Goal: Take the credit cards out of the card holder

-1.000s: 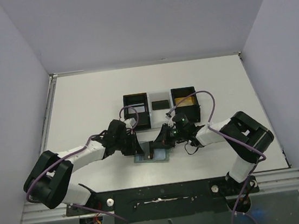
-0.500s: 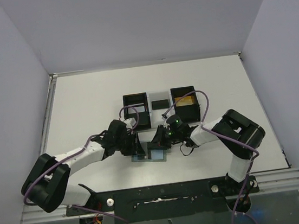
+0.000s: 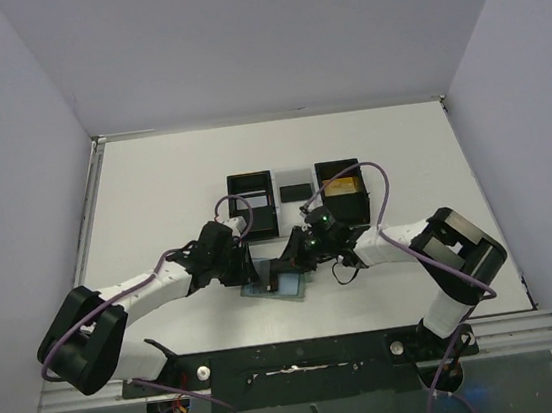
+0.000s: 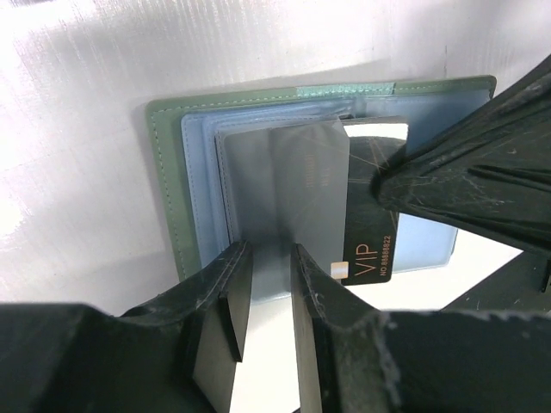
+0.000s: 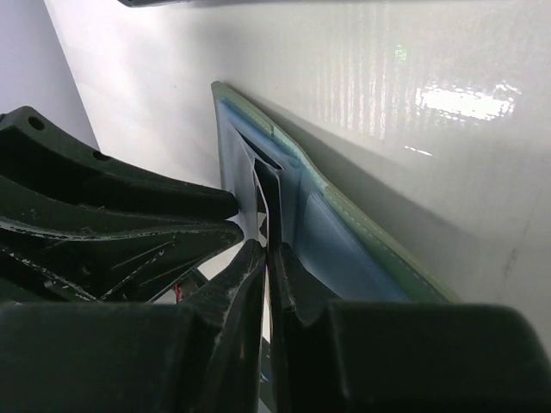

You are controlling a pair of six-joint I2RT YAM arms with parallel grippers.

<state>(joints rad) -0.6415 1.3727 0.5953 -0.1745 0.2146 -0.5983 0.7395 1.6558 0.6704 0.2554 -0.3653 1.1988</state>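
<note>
Card holder (image 3: pixel 288 289) perhaps nudged, glossy white table (image 3: pixel 153 191)

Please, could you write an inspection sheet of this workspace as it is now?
Surface: white glossy table.
Job's things: card holder open flat; black VIP card sticks out of its grey see-through pocket.
Clutter: black boxes behind the holder.
End effectors: left end effector slightly open over the grey see-through pocket; right end effector shut at a pocket edge.
Cables: purple cables loop along both arms.
Surroundings: plain walls; nothing else seen.
</note>
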